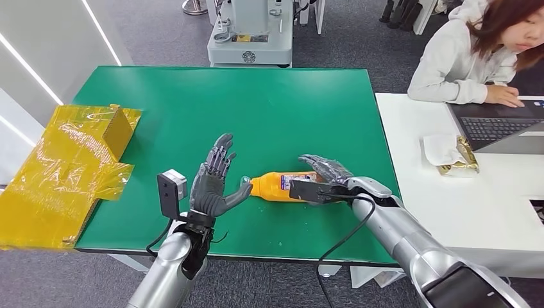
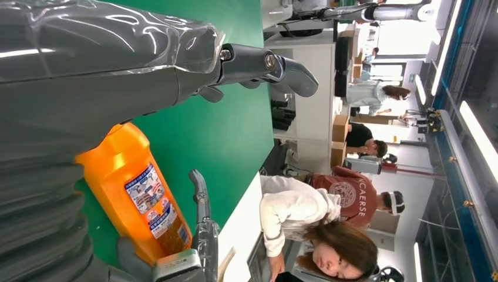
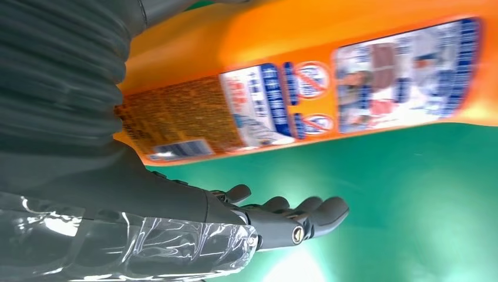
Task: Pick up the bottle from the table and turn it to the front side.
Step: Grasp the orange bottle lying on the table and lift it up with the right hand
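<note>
The bottle (image 1: 279,186) lies on its side on the green table (image 1: 256,109), between the two hands, with the back label up. I judge the task is at its start: the bottle is not lifted and not turned. The left hand (image 1: 215,179) stands spread at the cap end. The right hand (image 1: 324,174) lies over the bottom end, fingers extended, and I cannot tell if it grips. Yellow foil (image 1: 70,167) is well apart; nothing blocks the way.

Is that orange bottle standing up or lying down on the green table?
Lying down. The orange bottle rests on its side on the green table, its long side along the surface, label facing up, between the two robot hands.
</note>
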`<state>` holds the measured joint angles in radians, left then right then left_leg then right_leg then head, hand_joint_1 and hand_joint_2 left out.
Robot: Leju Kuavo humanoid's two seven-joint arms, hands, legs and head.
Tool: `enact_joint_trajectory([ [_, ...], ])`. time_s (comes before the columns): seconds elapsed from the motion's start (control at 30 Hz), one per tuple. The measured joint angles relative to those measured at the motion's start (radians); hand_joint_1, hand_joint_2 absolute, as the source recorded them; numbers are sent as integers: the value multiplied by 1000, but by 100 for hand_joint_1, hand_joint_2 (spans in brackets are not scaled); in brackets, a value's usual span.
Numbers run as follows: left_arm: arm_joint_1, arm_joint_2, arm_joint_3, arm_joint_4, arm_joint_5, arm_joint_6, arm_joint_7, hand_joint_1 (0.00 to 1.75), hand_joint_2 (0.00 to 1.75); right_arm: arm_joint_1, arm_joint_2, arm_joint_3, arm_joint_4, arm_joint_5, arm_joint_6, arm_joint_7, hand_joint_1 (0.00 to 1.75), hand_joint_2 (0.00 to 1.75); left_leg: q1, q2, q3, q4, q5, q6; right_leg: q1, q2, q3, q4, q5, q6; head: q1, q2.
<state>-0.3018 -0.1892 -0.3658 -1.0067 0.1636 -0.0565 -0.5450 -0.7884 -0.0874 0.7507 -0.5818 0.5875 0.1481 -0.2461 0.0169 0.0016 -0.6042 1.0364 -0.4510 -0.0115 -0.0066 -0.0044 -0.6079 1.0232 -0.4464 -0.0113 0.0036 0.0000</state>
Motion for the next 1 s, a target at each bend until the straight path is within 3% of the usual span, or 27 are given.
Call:
enact_joint_trajectory([
  [0.7,-1,0,-1,10,3,-2,1,0,175,-16,-2,49,27,0,3,5,0,175,0,0,0,0,0,0,0,0,0,0,0,0,0,0],
  [0.73,-1,0,-1,10,3,-2,1,0,175,-16,-2,50,28,0,3,5,7,175,0,0,0,0,0,0,0,0,0,0,0,0,0,0],
  [0.77,-1,0,-1,10,3,-3,0,0,175,-17,-2,52,28,1,5,5,26,175,0,0,0,0,0,0,0,0,0,0,0,0,0,0],
  [0.83,-1,0,-2,10,8,-5,1,0,175,-21,-2,56,30,11,18,7,38,175,0,0,0,0,0,0,0,0,0,0,0,0,0,0],
  [0.87,-1,0,-1,10,13,-7,1,0,175,-25,-2,60,32,20,29,9,36,175,0,0,0,0,0,0,0,0,0,0,0,0,0,0],
  [0.9,-1,0,-1,10,19,-11,1,0,175,-30,-3,65,35,29,40,10,23,175,0,0,0,0,0,0,0,0,0,0,0,0,0,0],
  [1.0,-1,0,-1,11,39,-29,4,0,175,-46,-8,84,43,40,57,12,23,175,0,0,0,0,0,0,0,0,0,0,0,0,0,0],
])
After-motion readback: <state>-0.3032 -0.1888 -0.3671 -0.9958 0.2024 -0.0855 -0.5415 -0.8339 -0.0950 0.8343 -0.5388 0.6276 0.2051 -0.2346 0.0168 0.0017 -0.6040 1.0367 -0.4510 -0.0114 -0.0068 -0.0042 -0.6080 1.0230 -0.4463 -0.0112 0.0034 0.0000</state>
